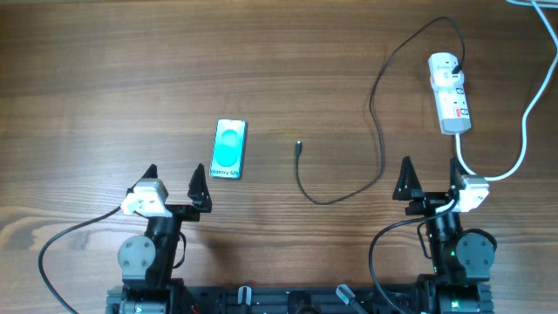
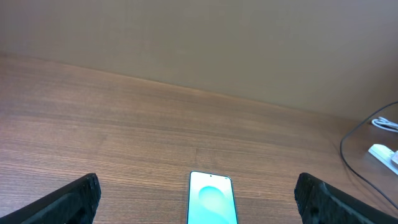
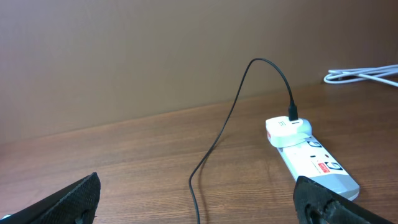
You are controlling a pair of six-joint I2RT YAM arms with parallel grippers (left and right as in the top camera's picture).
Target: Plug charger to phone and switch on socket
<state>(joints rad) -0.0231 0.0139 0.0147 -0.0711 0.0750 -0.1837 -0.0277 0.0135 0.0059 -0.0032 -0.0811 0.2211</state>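
Plainly, the left gripper (image 1: 174, 174) and right gripper (image 1: 430, 170) are held wide and empty, as the phone (image 1: 229, 149) is laid just ahead of the left, the charger (image 1: 381, 166) tip loose between them, and the socket (image 1: 449, 94) beyond the right.

The counter (image 1: 105, 78) is brown wood-grain, matt and smooth. The phone (image 1: 229, 149) has a glossy turquoise screen. The socket (image 1: 449, 96) is smooth white plastic; the charger (image 1: 381, 161) is a matt black cable.

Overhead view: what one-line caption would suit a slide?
Phone, loose charger tip and socket lie beyond the open left hand and right hand.
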